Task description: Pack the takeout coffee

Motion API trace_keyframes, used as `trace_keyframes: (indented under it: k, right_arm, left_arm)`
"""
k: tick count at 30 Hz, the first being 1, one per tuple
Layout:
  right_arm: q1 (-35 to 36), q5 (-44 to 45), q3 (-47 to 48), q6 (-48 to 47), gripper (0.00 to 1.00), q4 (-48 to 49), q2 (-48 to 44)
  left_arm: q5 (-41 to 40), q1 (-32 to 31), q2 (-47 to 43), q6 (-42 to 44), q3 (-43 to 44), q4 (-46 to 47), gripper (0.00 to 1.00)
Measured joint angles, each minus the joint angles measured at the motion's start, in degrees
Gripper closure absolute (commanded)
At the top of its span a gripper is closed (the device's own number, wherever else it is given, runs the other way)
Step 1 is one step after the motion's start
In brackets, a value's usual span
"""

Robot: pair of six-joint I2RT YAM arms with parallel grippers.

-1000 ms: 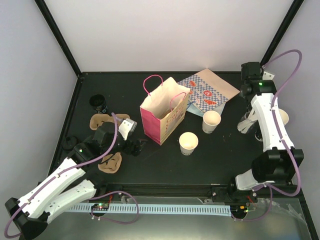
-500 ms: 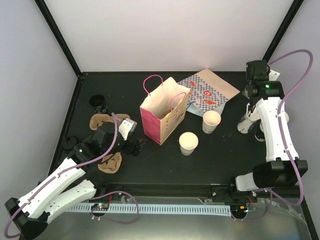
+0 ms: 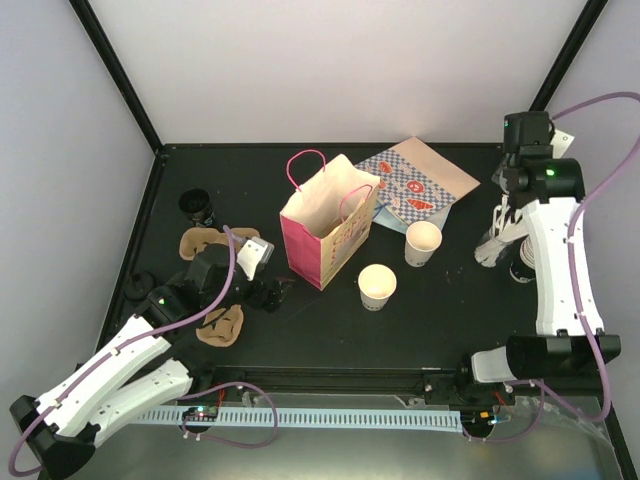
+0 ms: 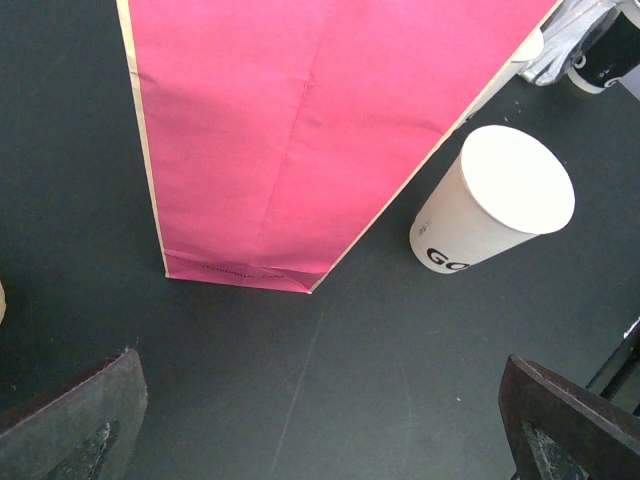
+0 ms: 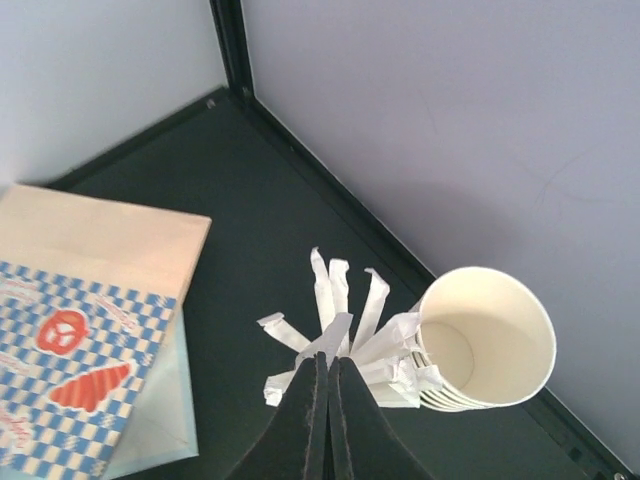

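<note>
The takeout coffee, a small white paper cup [image 3: 377, 285] with dark print on its side [image 4: 490, 215], stands upright just right of the tall pink bag [image 3: 325, 235] [image 4: 300, 130]. My left gripper [image 3: 270, 293] [image 4: 320, 440] is open well above the table, facing the bag's base, with nothing between its fingers. My right gripper [image 3: 500, 225] [image 5: 333, 358] is at the far right, shut, with one white paper-wrapped stick [image 5: 345, 330] pinched at its tips. The rest of the bundle of sticks [image 5: 335, 290] fans out just beyond it.
A second single paper cup [image 3: 422, 243] stands behind the coffee. A stack of nested cream cups [image 5: 485, 340] sits by the right wall beside the sticks. A flat printed paper bag [image 3: 420, 185] lies at the back. Brown card pieces [image 3: 200, 240] and a black cup [image 3: 198, 207] are at left.
The right arm's wrist has risen and swung toward the back right corner, gripper staying shut by the stick bundle. The left arm, bag and cups have not moved.
</note>
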Motion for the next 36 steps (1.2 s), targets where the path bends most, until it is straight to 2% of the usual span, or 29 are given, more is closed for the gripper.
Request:
trace_keyframes:
  k: [4,8,15,20,25,31,36]
  right_arm:
    - [0.57,-1.07,4.57,-0.63,0.99,-1.42,-3.45]
    - [0.68,-6.12,7.52,-2.62,0.99,-1.33,-9.09]
    - [0.72,-23.89,8.15,-6.32,0.99,-0.35,-16.57]
    - [1.77,-39.32,3.45,-8.9,0.99,0.22,-17.4]
    - [3.65,-48.06,-1.49,-10.62,0.99,1.11,-18.23]
    - [3.91,-47.06,-2.16,-11.54,0.99,1.6,-20.44]
    - [4.02,-35.32,-2.51,-11.26,0.99,1.42,-20.26]
  left_arm:
    - [0.0,0.0,0.0,0.02,0.0,0.0,0.01]
    - [0.0,0.0,0.02,0.0,0.0,0.0,0.01]
    - [0.0,0.0,0.13,0.02,0.0,0.0,0.01]
    - [0.0,0.0,0.13,0.02,0.0,0.0,0.01]
    - [0.0,0.0,0.13,0.02,0.0,0.0,0.01]
    - [0.0,0.0,0.13,0.02,0.0,0.0,0.01]
    - [-0.02,0.0,0.13,0.02,0.0,0.0,0.01]
